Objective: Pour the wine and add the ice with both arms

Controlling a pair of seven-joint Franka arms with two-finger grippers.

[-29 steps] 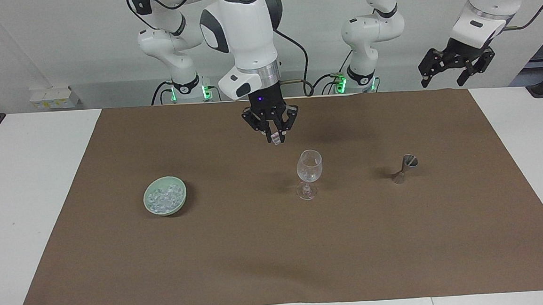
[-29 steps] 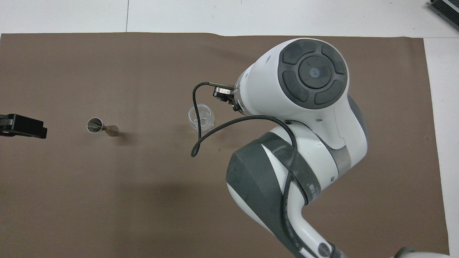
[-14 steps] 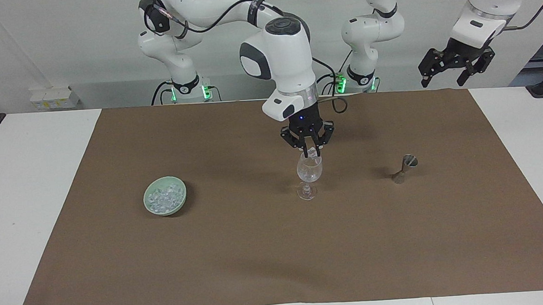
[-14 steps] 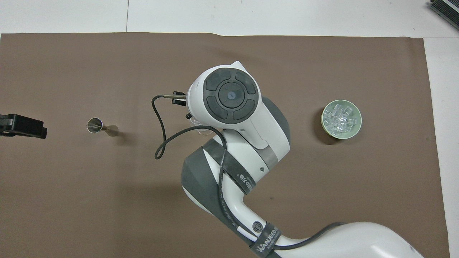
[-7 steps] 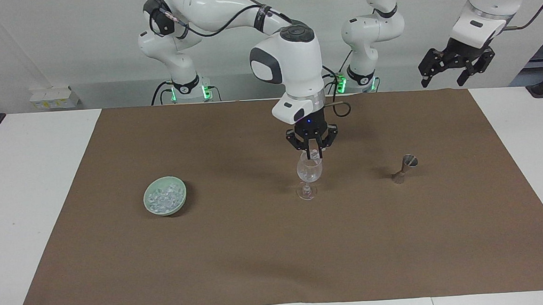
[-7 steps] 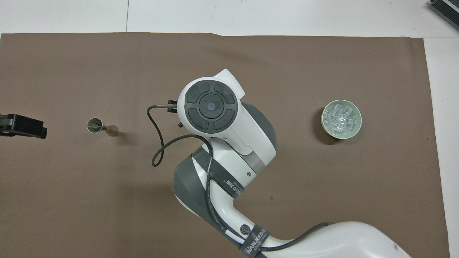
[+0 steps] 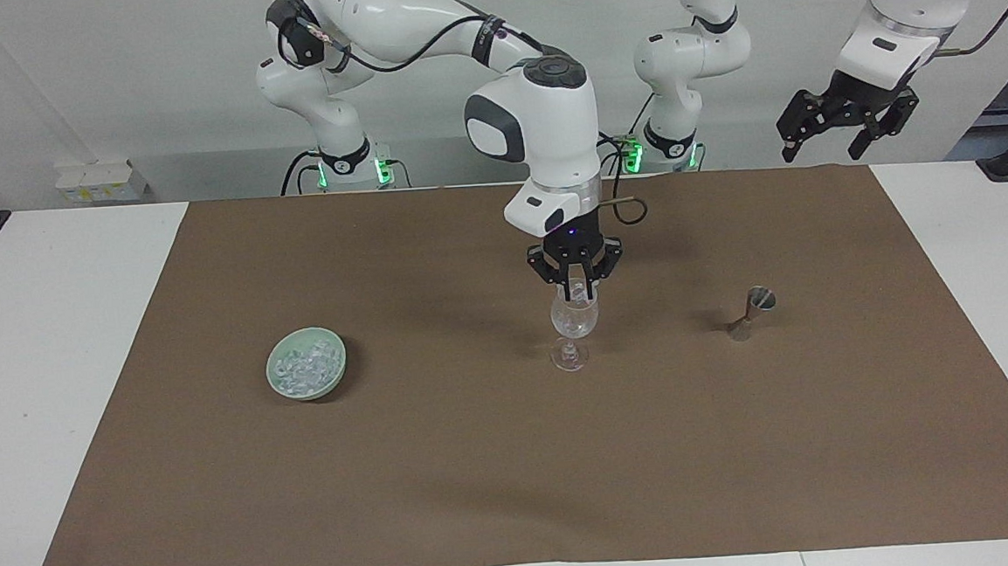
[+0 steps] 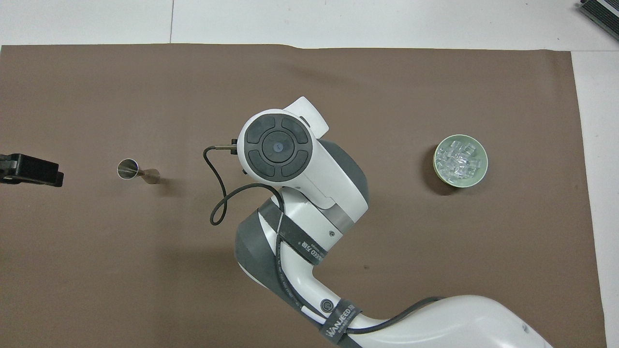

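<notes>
Bowl (image 7: 307,375) — ice (image 7: 303,367); glass (image 7: 574,318) — empty

Right arm (image 7: 417,13) stretches out to mid-table, wrist pointing straight down, right gripper (image 7: 577,296) pinched tight. Left arm (image 7: 898,5) waits raised over the table's robot-side edge at its own end, left gripper (image 7: 844,126) spread wide, tilted downward.

A robotics lab: two big white jointed robot arms (image 7: 537,115) (cabled, green-lit bases) at a white surface (image 7: 53,346) under a brown paper sheet (image 7: 480,459).
</notes>
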